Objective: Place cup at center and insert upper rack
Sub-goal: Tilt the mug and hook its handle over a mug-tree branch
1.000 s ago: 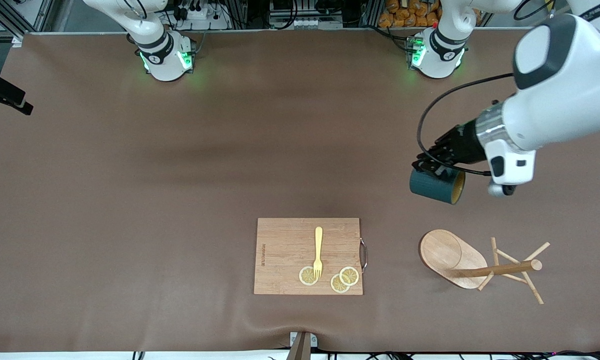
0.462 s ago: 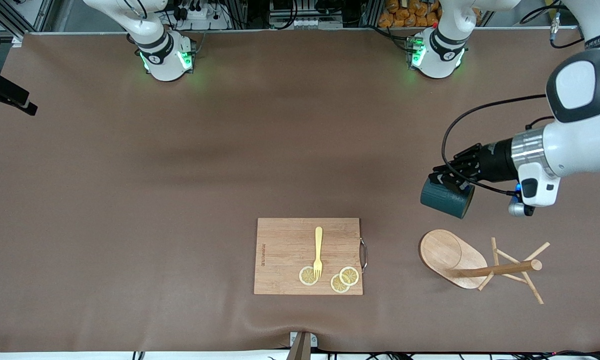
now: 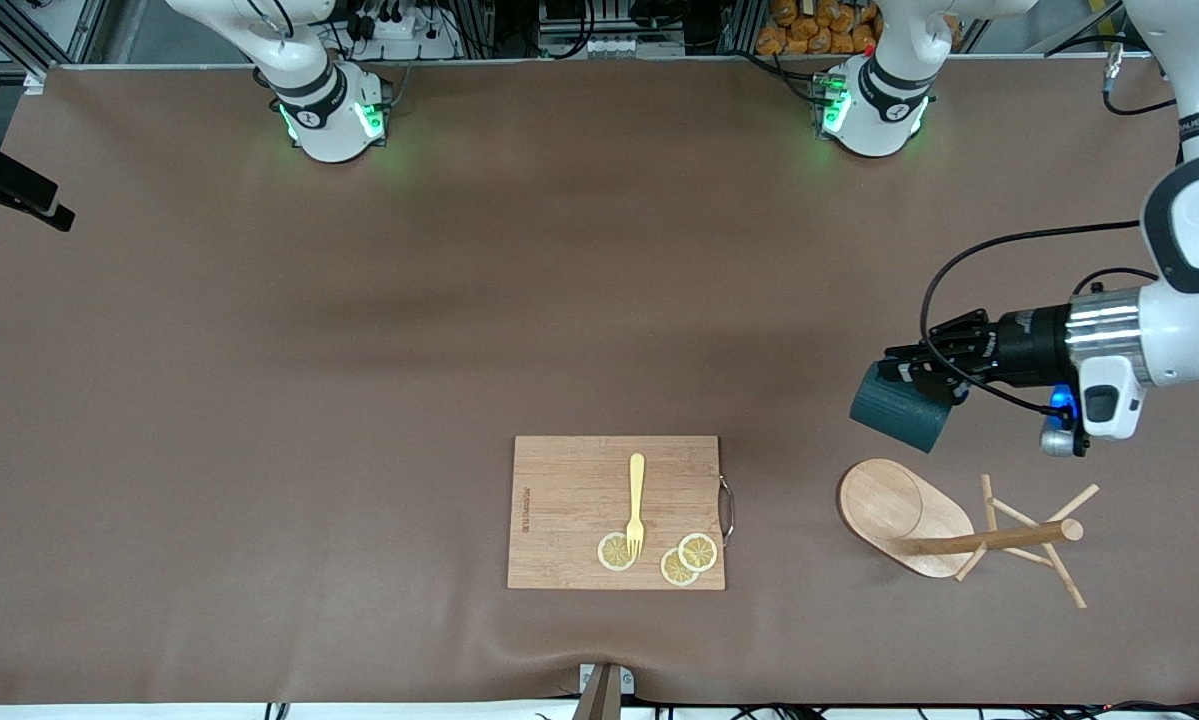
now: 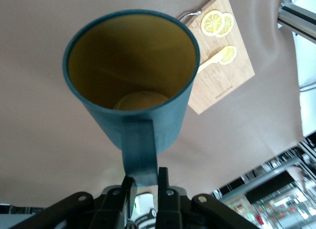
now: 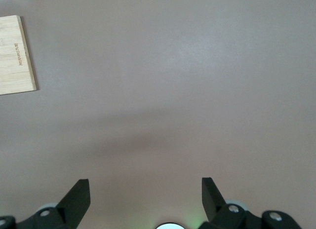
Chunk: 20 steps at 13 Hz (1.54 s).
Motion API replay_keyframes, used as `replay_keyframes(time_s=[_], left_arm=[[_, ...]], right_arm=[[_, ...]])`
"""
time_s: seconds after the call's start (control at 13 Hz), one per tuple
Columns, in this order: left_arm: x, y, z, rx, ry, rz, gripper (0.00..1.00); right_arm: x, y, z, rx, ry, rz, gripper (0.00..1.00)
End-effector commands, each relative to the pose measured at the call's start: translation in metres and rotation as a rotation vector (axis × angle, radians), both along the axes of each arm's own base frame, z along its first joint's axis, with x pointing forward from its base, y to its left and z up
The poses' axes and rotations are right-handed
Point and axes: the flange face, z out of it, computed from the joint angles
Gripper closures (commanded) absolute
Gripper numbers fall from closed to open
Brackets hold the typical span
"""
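Note:
The dark teal cup (image 3: pixel 897 417) hangs tilted in the air, gripped by its handle (image 4: pixel 140 157) in my shut left gripper (image 3: pixel 909 377). It hangs over bare table close to the upper rack's oval base. In the left wrist view the cup's (image 4: pixel 148 123) yellowish inside faces the camera, and the left gripper (image 4: pixel 145 178) pinches the handle. The upper rack (image 3: pixel 904 512), a light wooden mug tree, stands upright toward the left arm's end of the table. My right gripper (image 5: pixel 145 190) is open over bare table with nothing between its fingers.
A wooden cutting board (image 3: pixel 569 480) lies near the front edge at the table's middle. It carries a yellow fork (image 3: pixel 636 498) and lemon slices (image 3: pixel 687 558). The board's corner (image 5: pixel 15 56) shows in the right wrist view. Both arm bases stand along the back edge.
My left gripper has carried the cup toward the left arm's end of the table and closer to the rack's base, tilting it further. The rack and board have not moved.

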Motion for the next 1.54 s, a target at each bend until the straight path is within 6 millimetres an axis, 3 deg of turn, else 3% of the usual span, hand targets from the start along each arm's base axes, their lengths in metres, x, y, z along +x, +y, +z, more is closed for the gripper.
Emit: replay_keyframes(time_s=[0.0,0.23,0.46,1.0,1.31,1.46], left_arm=[[0.001,0.035,-0.004,-0.117,0.001,-0.014,1.0],[0.005,0.075,-0.021,-0.231,-0.003,0.004,1.0],[0.007,0.098,-0.028,-0.294,-0.031,0.021,1.0],[0.014,0.109,-0.042,-0.476,-0.073,0.044,1.0],[0.015,0.139,-0.057,-0.538,-0.109,0.068,1.0],[0.016,0.139,-0.066,-0.581,-0.118,0.054,1.0]], right_arm=[[0.002,-0.004,0.004,0.018,0.002,-0.015,0.0],[0.001,-0.008,0.004,0.018,0.004,-0.022,0.0],[0.001,-0.008,0.004,0.018,0.002,-0.022,0.0],[0.001,-0.008,0.005,0.018,0.001,-0.022,0.0],[0.001,-0.008,0.005,0.018,0.001,-0.022,0.0],[0.001,-0.008,0.005,0.018,0.001,-0.022,0.0]])
